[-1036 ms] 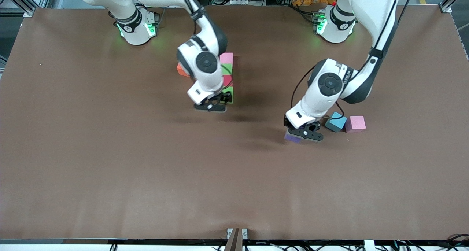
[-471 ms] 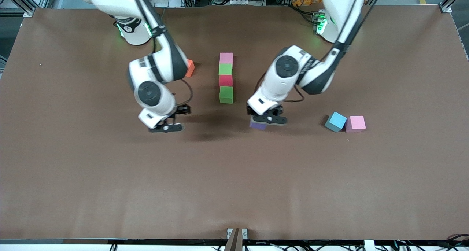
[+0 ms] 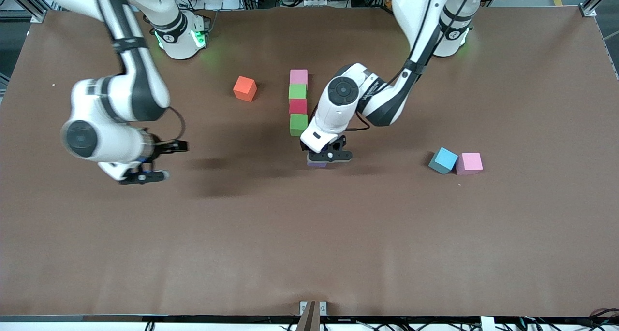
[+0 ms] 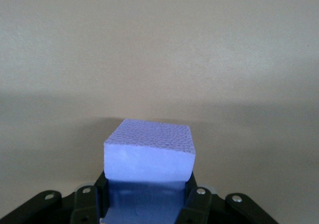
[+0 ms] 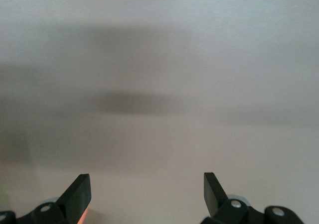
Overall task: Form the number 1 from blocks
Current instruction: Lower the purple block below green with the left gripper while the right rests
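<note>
Four blocks stand in a column at mid table: light pink (image 3: 299, 76), green (image 3: 298, 91), red (image 3: 298, 106), green (image 3: 298, 124), each nearer the front camera than the one before. My left gripper (image 3: 325, 158) is shut on the purple block (image 3: 316, 164), (image 4: 149, 152), just in front of the column's nearest green block and slightly toward the left arm's end. My right gripper (image 3: 141, 175), (image 5: 147, 189) hangs open and empty over bare table toward the right arm's end.
An orange cube (image 3: 244, 88) sits beside the column toward the right arm's end. A light blue cube (image 3: 443, 160) and a second pink cube (image 3: 469, 163) lie together toward the left arm's end.
My left gripper carried the purple block from beside the light blue cube toward the column. My right gripper left the column's nearest green block and swung away toward its own end, uncovering the orange cube.
</note>
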`<state>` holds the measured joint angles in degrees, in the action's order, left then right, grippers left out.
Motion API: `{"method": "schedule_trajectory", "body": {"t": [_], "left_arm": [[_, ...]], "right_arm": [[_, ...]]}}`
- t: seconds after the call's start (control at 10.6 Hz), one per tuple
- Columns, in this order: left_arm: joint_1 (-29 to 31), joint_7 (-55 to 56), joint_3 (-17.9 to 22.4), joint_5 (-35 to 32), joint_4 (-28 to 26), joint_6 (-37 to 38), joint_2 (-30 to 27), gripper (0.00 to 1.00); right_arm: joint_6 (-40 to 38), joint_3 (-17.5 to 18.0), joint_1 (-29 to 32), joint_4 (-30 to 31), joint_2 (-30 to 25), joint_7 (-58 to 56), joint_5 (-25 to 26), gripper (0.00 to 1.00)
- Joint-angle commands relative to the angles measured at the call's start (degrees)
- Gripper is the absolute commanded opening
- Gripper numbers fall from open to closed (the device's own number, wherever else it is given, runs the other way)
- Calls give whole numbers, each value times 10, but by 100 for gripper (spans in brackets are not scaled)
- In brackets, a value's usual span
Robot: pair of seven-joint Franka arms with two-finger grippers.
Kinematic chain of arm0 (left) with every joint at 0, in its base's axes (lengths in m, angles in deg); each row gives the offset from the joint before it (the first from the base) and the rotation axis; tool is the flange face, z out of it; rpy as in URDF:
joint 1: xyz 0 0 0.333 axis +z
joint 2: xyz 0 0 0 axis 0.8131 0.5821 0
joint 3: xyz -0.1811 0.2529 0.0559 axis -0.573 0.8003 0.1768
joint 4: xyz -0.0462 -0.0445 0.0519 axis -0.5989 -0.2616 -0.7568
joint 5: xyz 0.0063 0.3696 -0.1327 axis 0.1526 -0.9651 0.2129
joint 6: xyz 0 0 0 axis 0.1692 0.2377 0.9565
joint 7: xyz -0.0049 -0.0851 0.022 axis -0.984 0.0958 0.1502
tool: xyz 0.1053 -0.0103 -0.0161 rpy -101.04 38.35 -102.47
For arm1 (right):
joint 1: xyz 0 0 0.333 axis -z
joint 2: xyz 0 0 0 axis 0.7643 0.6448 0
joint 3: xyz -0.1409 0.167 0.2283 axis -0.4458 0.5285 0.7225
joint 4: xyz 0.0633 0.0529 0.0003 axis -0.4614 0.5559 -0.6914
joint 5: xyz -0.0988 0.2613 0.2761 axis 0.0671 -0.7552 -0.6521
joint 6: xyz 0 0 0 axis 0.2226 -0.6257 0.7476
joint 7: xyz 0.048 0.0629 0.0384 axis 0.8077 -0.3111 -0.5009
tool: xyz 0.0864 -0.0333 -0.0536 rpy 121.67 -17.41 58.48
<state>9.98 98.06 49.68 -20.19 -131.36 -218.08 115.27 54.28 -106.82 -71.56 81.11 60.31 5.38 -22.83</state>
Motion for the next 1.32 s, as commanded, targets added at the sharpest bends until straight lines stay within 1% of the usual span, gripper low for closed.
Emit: {"method": "schedule_trajectory", "body": {"t": [0.0, 0.09, 0.28, 0.47, 0.56, 0.66, 0.75, 0.94, 1.13, 1.22], "left_arm": [[-63, 17, 57, 32, 41, 15, 31, 0], [-79, 16, 70, 43, 41, 16, 34, 0], [-104, 15, 90, 50, 54, 52, 36, 0], [-121, 15, 102, 53, 59, 62, 44, 0], [-128, 15, 102, 53, 59, 63, 49, 0], [-133, 15, 103, 53, 59, 63, 53, 0], [-140, 15, 106, 54, 59, 63, 58, 0], [-146, 15, 111, 71, 61, 63, 61, 0], [-153, 14, 119, 86, 72, 64, 65, 0], [-153, 14, 122, 87, 72, 64, 66, 0]], "right_arm": [[2, 2, 60, 18, -15, -81, 10, 100], [27, 1, 64, 40, -28, -90, 11, 100], [109, 1, 66, 121, -73, -90, 49, 100], [134, 1, 77, 172, -121, -91, 82, 100], [153, 1, 84, 200, -157, -91, 112, 100], [154, 2, 107, 205, -180, -103, 133, 100], [154, 1, 124, 202, -192, -133, 135, 100], [135, 2, 137, 174, -196, -133, 134, 100], [55, 4, 133, 96, -194, -129, 127, 100], [33, 4, 132, 71, -195, -126, 125, 100]]}}
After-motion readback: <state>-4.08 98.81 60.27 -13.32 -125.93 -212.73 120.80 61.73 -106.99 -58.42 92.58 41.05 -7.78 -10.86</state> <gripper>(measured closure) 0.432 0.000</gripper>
